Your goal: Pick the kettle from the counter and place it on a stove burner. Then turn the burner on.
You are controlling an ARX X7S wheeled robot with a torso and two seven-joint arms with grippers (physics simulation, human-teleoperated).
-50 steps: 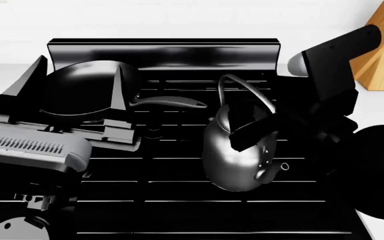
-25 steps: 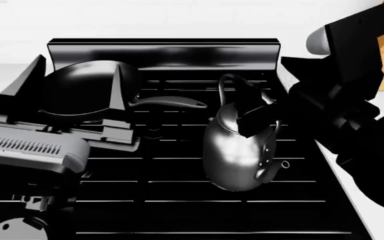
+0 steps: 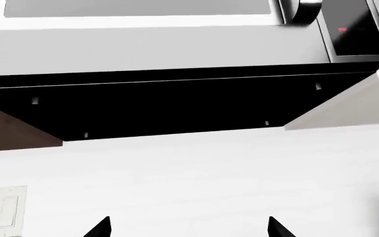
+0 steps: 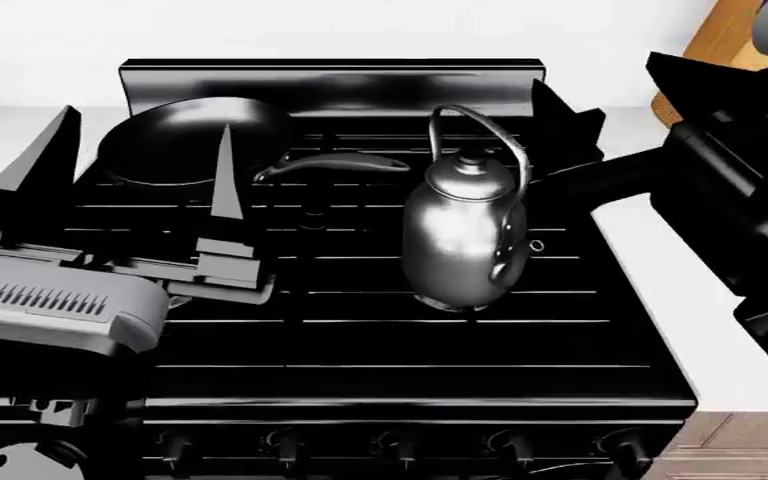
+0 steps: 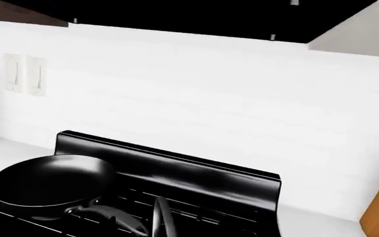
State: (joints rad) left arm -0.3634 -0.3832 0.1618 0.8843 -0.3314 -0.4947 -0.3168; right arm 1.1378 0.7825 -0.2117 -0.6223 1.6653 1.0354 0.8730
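Observation:
The shiny steel kettle (image 4: 462,238) stands upright on the black grates at the right-middle of the range, spout toward the right; the stove burner beneath it is hidden. Its thin arched handle (image 5: 160,218) shows edge-on in the right wrist view. My right gripper (image 4: 568,105) hovers in front of and right of the handle, apart from it, its jaws spread and empty. My left gripper (image 4: 147,118) is open over the left side of the range, with its fingertips (image 3: 100,228) wide apart against the white wall. White counter (image 4: 662,268) flanks the range.
A black frying pan (image 4: 184,140) sits on the back-left grates, handle pointing at the kettle. Several knobs (image 4: 391,445) line the range front. A wooden knife block (image 4: 715,38) stands back right. A dark hood and microwave (image 3: 176,98) hang overhead.
The right gripper has let go of the kettle handle and drawn back to the right. The kettle still stands upright on the grates. The head view has shifted, showing the knobs.

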